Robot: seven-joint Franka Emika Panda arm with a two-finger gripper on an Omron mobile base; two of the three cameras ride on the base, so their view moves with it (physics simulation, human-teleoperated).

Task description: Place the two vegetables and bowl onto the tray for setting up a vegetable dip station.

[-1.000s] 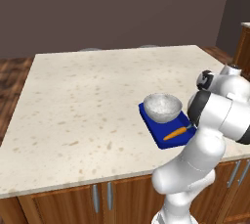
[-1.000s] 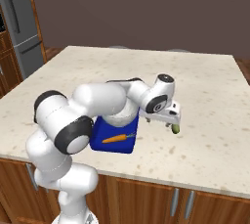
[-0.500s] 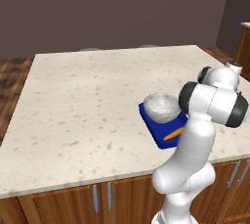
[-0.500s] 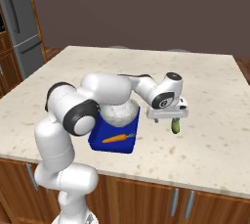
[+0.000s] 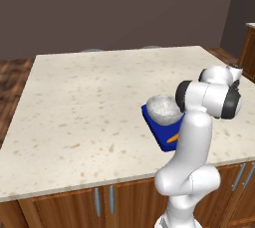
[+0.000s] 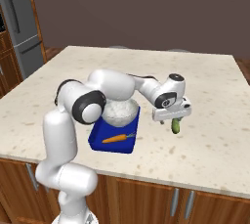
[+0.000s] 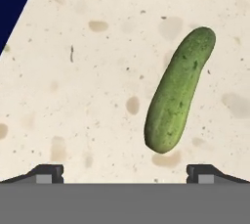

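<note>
My white arm reaches right over the deep blue tray (image 6: 97, 140); my gripper (image 6: 169, 119) hangs, jaws apart, seemingly just above the dark green cucumber (image 7: 178, 91).

The speckled bowl (image 6: 119, 112) and orange carrot (image 6: 117, 138) sit on the blue tray (image 6: 97, 137); the green cucumber (image 7: 179, 89) lies flat beside it.

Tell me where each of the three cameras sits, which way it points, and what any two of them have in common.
Left base view: behind the arm's left, looking forward and down over the counter at the bowl on the blue tray; arm at lower right.
Right base view: behind the right; arm at lower left, open gripper above the cucumber.
Hand view: looks down at the cucumber.
Both base views share the carrot.
</note>
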